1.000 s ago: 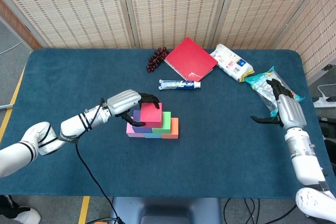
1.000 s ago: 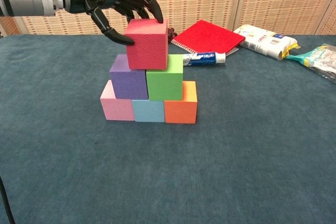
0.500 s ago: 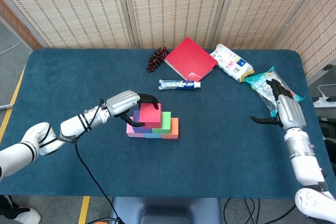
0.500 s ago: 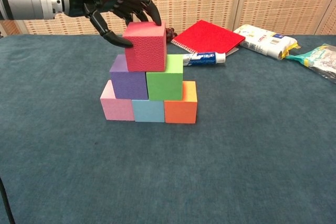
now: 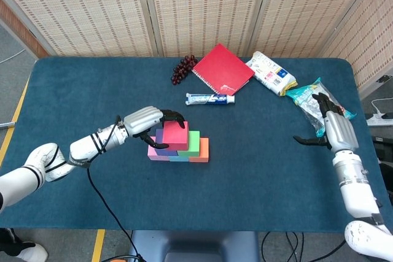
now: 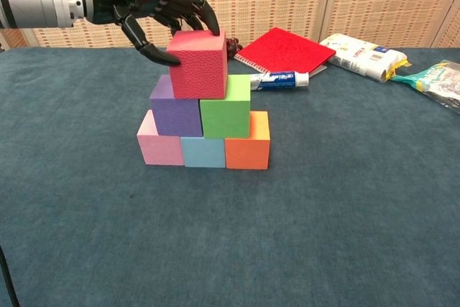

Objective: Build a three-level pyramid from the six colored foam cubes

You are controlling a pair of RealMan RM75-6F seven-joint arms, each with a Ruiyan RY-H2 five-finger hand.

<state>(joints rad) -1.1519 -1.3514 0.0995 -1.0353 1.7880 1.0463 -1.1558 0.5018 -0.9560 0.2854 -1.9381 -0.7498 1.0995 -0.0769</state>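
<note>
A blue table (image 5: 92, 90) carried a pink cube (image 6: 159, 147), a light-blue cube (image 6: 203, 152) and an orange cube (image 6: 247, 150) in a row. Behind the cubes lay a tube (image 5: 210, 98), grapes (image 5: 183, 69), a red notebook (image 5: 223, 69) and two packets (image 5: 271, 72) (image 5: 310, 104).

A lab-like test setup: blue felt table (image 5: 73, 90) before woven folding screens (image 5: 202, 4).

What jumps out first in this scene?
The little pyramid of foam cubes mid-table: the red cube tops the purple cube and green cube. The left hand holds the red cube with dark fingers. A red notebook lies at the far edge.
</note>
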